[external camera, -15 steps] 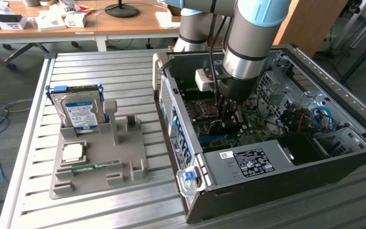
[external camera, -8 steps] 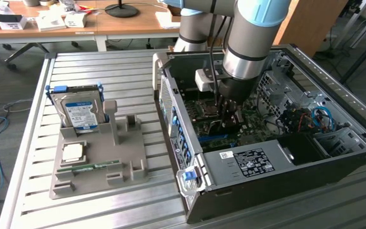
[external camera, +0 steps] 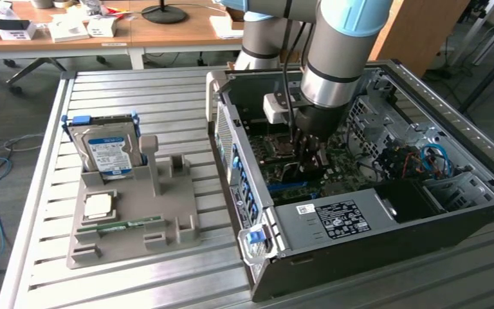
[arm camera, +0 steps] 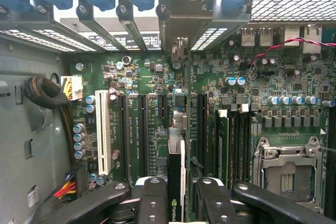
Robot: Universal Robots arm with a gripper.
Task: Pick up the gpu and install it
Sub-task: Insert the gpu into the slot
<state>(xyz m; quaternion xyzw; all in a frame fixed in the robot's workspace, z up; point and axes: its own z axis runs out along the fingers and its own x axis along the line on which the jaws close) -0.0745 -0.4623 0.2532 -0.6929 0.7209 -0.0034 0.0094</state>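
My gripper reaches down into the open computer case over the green motherboard. It is shut on the gpu, a thin dark card seen edge-on between the black fingers. The card stands upright, lined up along the long expansion slots. Its pale metal end bracket reaches toward the case's rear slot openings. In the exterior view the gpu is a dark shape under the gripper, mostly hidden by it.
A grey parts holder on the slatted table holds a silver hard drive, a small square chip and a green memory stick. Inside the case are a power supply, blue cables, a processor socket and a cable bundle.
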